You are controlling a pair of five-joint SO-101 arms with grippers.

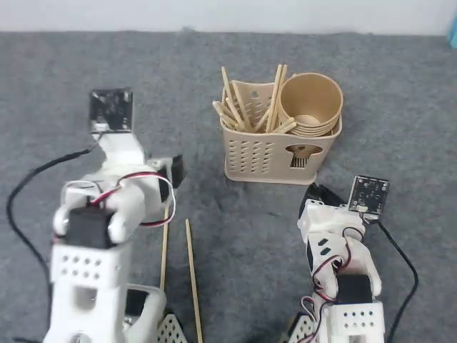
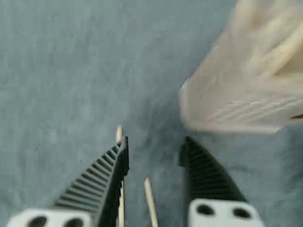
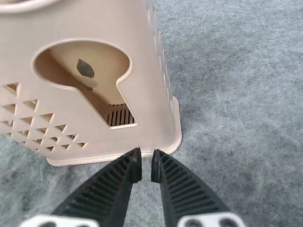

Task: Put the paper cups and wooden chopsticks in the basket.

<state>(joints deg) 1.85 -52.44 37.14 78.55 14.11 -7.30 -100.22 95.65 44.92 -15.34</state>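
**High view.** The basket [image 1: 282,153] stands at 12 o'clock on the grey tabletop [image 1: 400,107]. The paper cups [image 1: 311,107] are stacked in its 3 o'clock compartment. A bundle of chopsticks [image 1: 246,107] leans in the 9 o'clock compartment. From that I judge most of the job done. What is left is two loose chopsticks [image 1: 191,275], lying side by side on the tabletop at 7 o'clock, next to the left arm [image 1: 107,214]. The right arm [image 1: 335,243] sits at 5 o'clock, pointed at the basket.

**Left wrist view.** The left hand [image 2: 155,144] is part open and holds nothing. One loose chopstick [image 2: 150,201] lies between its fingers. The other's end shows just beside one finger [image 2: 102,182]. I cannot tell whether it touches. The basket [image 2: 246,94] is near, ahead of the hand.

**Right wrist view.** The right hand [image 3: 146,163] is nearly closed, with a thin gap between the tips, and it is empty. It sits just beside the basket's [image 3: 94,118] bottom corner. I cannot tell whether it makes contact. A cup shows through the wall cut-out.
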